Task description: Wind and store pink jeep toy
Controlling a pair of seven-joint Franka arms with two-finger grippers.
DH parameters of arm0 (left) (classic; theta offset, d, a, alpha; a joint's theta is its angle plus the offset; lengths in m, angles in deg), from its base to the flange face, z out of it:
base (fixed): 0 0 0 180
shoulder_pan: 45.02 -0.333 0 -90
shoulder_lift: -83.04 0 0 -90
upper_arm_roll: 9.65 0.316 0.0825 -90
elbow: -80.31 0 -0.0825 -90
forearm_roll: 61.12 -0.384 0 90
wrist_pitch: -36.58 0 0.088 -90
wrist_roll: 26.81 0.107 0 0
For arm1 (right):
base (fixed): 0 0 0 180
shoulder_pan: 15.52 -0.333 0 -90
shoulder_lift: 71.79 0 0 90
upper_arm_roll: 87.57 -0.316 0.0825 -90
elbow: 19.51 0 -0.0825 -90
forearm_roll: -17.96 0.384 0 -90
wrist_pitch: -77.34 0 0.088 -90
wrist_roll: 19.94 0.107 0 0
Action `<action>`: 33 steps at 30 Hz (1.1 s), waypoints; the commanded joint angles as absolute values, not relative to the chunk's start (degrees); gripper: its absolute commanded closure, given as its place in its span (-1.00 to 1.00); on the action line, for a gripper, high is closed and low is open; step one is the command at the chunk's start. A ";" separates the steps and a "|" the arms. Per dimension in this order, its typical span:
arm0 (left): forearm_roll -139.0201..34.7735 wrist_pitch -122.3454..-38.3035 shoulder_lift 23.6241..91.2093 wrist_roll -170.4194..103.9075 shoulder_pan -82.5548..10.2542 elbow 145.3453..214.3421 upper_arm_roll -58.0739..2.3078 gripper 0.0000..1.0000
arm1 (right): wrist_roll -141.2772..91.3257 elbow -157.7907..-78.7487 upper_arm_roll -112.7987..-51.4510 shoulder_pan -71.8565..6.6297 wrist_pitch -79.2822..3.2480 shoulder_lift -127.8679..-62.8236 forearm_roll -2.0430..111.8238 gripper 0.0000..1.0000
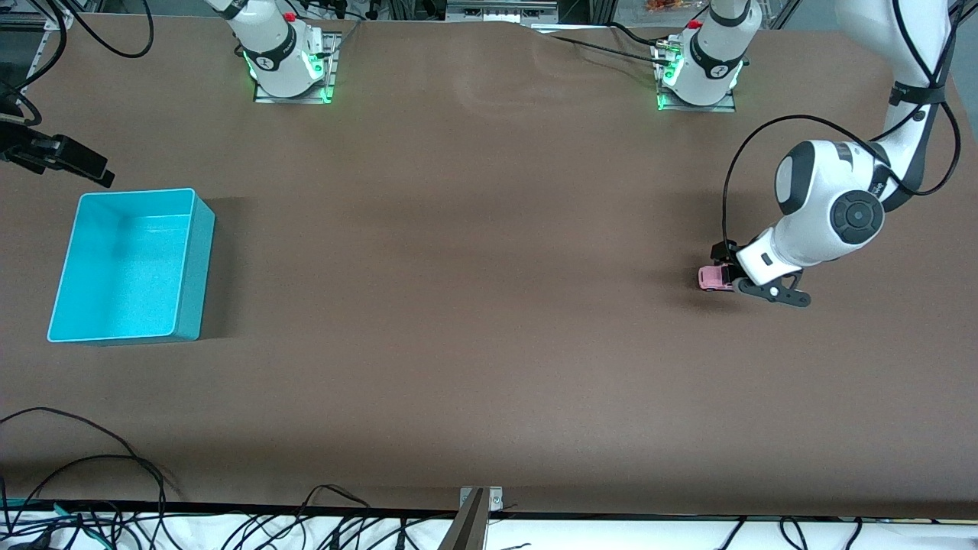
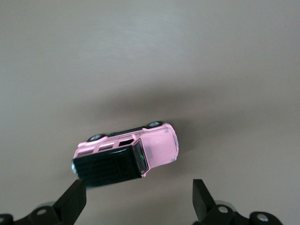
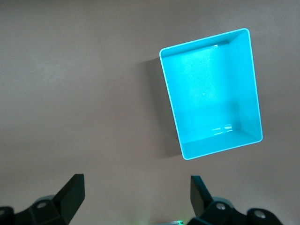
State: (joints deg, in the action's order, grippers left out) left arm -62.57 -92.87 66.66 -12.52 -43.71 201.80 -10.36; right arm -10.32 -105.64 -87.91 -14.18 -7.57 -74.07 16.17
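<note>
The pink jeep toy (image 1: 712,277) stands on its wheels on the brown table toward the left arm's end. It is light pink with a black roof, seen from above in the left wrist view (image 2: 157,147). My left gripper (image 1: 731,269) hangs low just over the jeep, open (image 2: 138,184). The jeep sits just ahead of the fingertips, not between them, and one finger (image 2: 75,199) is close to the roof's corner. The turquoise bin (image 1: 195,267) stands empty toward the right arm's end. My right gripper (image 3: 136,179) waits high over the table beside the bin (image 3: 220,145), open and holding nothing.
Both arm bases (image 1: 290,61) (image 1: 699,72) stand at the table's edge farthest from the front camera. My right gripper (image 1: 65,156) juts in beside the bin. Loose cables (image 1: 92,458) and a metal bracket (image 1: 477,508) lie along the nearest edge.
</note>
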 commanded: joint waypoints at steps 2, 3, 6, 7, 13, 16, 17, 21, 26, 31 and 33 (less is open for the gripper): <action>-64.10 -95.61 67.57 4.55 -44.67 204.85 -10.52 -1.00 | -10.45 -105.29 -87.84 -14.20 -6.68 -73.73 15.85 -1.00; -64.10 -95.61 67.66 7.01 -44.67 205.02 -10.52 -1.00 | -10.36 -105.29 -87.84 -14.20 -6.68 -73.73 15.85 -1.00; -64.02 -97.19 67.66 22.75 -44.94 205.11 -10.52 -1.00 | -10.45 -105.29 -87.84 -14.28 -6.68 -73.73 15.85 -1.00; -64.02 -97.63 67.66 23.90 -45.02 205.11 -10.52 -1.00 | -10.45 -105.29 -87.84 -14.28 -6.68 -73.73 15.85 -1.00; -64.02 -101.40 67.39 34.43 -45.02 205.29 -10.52 -1.00 | -10.36 -105.38 -87.84 -14.28 -6.68 -73.81 15.85 -1.00; -63.67 -103.26 67.31 41.55 -45.20 205.81 -10.52 -1.00 | -10.36 -105.73 -87.84 -14.28 -6.60 -73.99 15.94 -1.00; -63.49 -103.52 67.31 43.49 -45.29 205.90 -10.52 -1.00 | -10.36 -105.91 -87.84 -14.28 -6.60 -73.90 15.94 -1.00; -63.58 -103.52 67.04 50.79 -45.29 206.08 -10.52 -1.00 | -10.28 -105.73 -87.92 -14.28 -5.98 -73.90 16.02 -1.00; -63.40 -105.18 66.69 56.68 -45.90 208.18 -10.52 -1.00 | -10.19 -105.73 -88.01 -14.37 -5.89 -73.82 16.64 -1.00; -63.40 -108.26 65.99 63.45 -45.99 209.07 -10.52 -1.00 | -10.19 -105.73 -88.01 -14.37 -5.89 -73.82 16.81 -1.00; -63.40 -108.62 65.72 63.90 -45.99 209.07 -10.52 -1.00 | -10.19 -105.73 -88.01 -14.37 -5.98 -73.82 16.81 -1.00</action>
State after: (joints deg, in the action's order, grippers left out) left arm -62.79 -106.25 66.37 59.26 -45.39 208.43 -10.31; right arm -10.32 -105.72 -88.05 -14.27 -6.66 -74.26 16.26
